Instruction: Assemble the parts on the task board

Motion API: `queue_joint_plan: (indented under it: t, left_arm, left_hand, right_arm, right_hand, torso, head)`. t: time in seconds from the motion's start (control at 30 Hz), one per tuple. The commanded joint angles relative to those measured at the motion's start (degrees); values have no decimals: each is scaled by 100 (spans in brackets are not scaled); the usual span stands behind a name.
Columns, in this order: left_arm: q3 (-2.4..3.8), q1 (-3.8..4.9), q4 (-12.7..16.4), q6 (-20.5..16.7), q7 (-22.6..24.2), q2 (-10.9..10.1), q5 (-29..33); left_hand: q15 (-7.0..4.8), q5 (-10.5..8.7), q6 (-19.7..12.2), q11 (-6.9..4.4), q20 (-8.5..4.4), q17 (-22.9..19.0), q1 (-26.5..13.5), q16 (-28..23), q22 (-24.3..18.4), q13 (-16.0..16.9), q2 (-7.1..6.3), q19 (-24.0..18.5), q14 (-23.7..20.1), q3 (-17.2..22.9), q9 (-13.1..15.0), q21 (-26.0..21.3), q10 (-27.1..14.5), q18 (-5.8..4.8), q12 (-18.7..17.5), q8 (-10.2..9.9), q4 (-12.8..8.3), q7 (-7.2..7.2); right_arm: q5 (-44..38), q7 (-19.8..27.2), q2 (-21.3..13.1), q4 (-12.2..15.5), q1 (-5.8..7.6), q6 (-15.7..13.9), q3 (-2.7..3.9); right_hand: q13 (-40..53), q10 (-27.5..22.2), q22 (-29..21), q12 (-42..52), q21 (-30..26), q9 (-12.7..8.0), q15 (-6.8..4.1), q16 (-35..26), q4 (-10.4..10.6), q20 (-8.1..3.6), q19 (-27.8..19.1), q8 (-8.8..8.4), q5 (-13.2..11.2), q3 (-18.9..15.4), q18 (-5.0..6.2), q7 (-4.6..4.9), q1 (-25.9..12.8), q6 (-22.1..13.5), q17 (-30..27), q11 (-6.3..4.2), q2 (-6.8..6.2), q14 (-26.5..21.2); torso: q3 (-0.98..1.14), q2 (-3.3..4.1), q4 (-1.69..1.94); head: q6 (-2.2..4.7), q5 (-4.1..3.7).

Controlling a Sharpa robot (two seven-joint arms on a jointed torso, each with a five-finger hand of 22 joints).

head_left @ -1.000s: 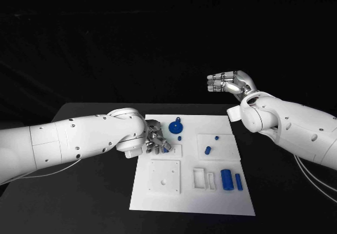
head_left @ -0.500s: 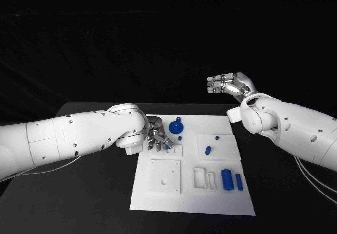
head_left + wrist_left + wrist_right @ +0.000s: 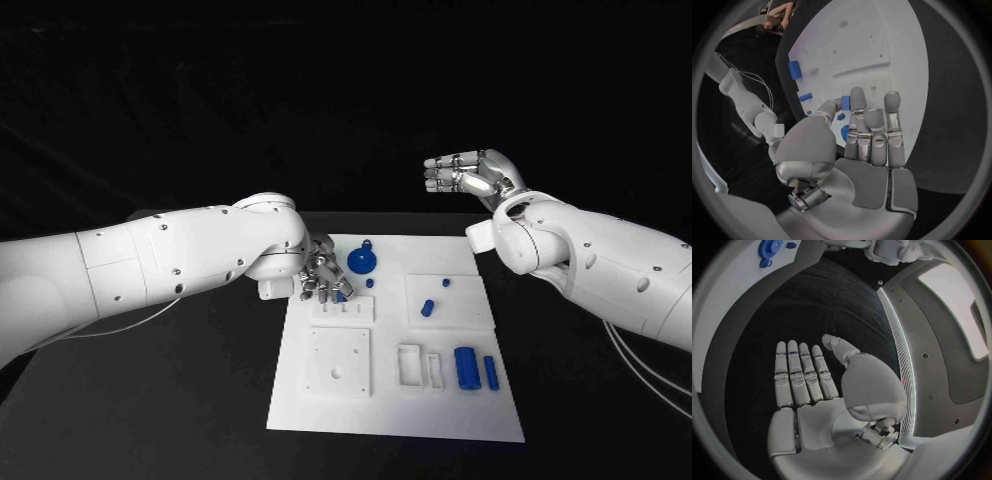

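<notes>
**Left hand held over slotted block with a blue piece; right hand idle**

Left arm reaches in across the table [image 3: 173, 400] to the far-left part of the white board [image 3: 397, 415]. Left hand [image 3: 323, 279] hangs fingers-down just above the small slotted block [image 3: 345, 309]. A small blue piece [image 3: 846, 102] sits pinched between thumb and fingertips [image 3: 857, 95]; the other fingers are bent and somewhat spread.

Right arm is raised off to the side, well apart from the board. Right hand [image 3: 469, 173] is held up in the air, empty, fingers straight and side by side, thumb apart from them.

On the board: round blue disc with a tab [image 3: 362, 261] just beside the left hand, a short blue peg [image 3: 369, 283] below it, two small blue pieces [image 3: 428, 307] on the middle raised plate, a thick blue cylinder [image 3: 466, 367] and a thin blue rod [image 3: 490, 372] at the near right.

Versus one second ago: left hand has moved slightly toward the far edge, so more of the slotted block now shows. Left arm has shifted slightly. Right hand and loose board pieces unchanged.
</notes>
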Motion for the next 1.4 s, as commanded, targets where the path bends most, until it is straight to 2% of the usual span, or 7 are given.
queue_joint_plan:
  t: [0.03, 0.07, 0.23, 0.43, 0.73, 1.23, 1.4]
  left_arm:
    - [-10, 35, -175, 625, -146, 108, 320]
    - [-13, 38, -226, 652, -154, 140, 339]
    - [-22, 50, -385, 737, -161, 263, 429]
    - [-27, 54, -467, 672, -131, 364, 379]
    - [-31, 53, -506, 609, -127, 441, 309]
    - [-49, 52, -424, 738, -182, 456, 49]
    - [-57, 53, -419, 795, -204, 445, 50]
  left_hand:
    - [-8, -73, -43, -15, 15, -2, 269, 26, 112, 15, 226, -59, -56, 839, 44, 21, 192, -40, -51, 22, -851, -9]
    - [-7, -88, -83, -6, 27, -23, 276, 27, 110, 37, 243, -70, -65, 820, 196, 22, 199, -31, -80, 40, -832, -3]
    - [2, -138, -149, -15, 28, -59, 279, 79, 113, 122, 262, -78, -92, 843, 441, 38, 159, -28, -94, 11, -798, 1]
    - [-3, -131, -152, -23, 25, -62, 286, 116, 116, 160, 254, -75, -83, 850, 476, 58, 163, -28, -66, 19, -808, -5]
    - [-15, -55, -123, -38, 15, -58, 276, 169, 118, 209, 239, -61, -67, 867, 515, 97, 172, -24, -14, 22, -828, -15]
    - [-29, -20, -100, -55, 2, -54, 259, 233, 117, 271, 236, -54, -42, 887, 560, 168, 181, -19, 58, 19, -866, -27]
    - [-31, -14, -88, -58, -1, -46, 253, 254, 118, 287, 236, -60, -43, 890, 568, 188, 180, -21, 79, 21, -878, -30]
  right_arm:
    - [-28, 11, 8, 9, -2, 106, 3]
    - [-28, 9, 9, 11, -3, 106, 3]
    - [-28, 2, 17, 17, -3, 108, 3]
    - [-28, 1, 24, 22, -3, 107, 3]
    - [-28, 0, 29, 26, -3, 104, 3]
    - [-28, -1, 37, 23, -3, 112, 3]
    - [-28, -1, 36, 23, -3, 113, 3]
  right_hand:
    - [-9, -42, -6, -29, -4, -5, 12, -36, -14, -16, -39, 1, 7, -21, 68, 13, 23, -34, -8, -15, 6, -43]
    - [-9, -46, -6, -30, -5, -5, 12, -35, -16, -15, -42, 1, 8, -23, 67, 12, 23, -36, -8, -15, 5, -45]
    - [-9, -52, -7, -30, -8, -4, 16, -37, -19, -11, -54, 2, 7, -28, 65, 13, 24, -38, -9, -15, 4, -61]
    - [-9, -57, -6, -29, -7, -5, 19, -35, -21, -7, -64, 2, 5, -37, 67, 12, 27, -43, -8, -14, 7, -70]
    - [-9, -60, -6, -29, -6, -5, 21, -35, -25, -6, -69, 1, 7, -39, 67, 14, 30, -51, -8, -14, 8, -74]
    - [-9, -62, -6, -29, -3, -6, 23, -36, -35, -3, -75, 0, 4, -42, 71, 14, 34, -62, -9, -12, 13, -79]
    - [-9, -62, -6, -29, -3, -6, 23, -36, -35, -3, -75, 0, 4, -42, 71, 14, 34, -62, -9, -12, 13, -79]
  torso:
    - [8, 0, 2]
    - [9, 2, 2]
    - [5, 3, 3]
    - [2, 5, -6]
    - [2, 4, 2]
    - [-3, 4, 3]
    - [1, 2, 6]
  head:
    - [7, -16]
    - [9, -19]
    - [9, -16]
    - [9, -21]
    - [2, -31]
    - [-18, -26]
    - [-22, -22]
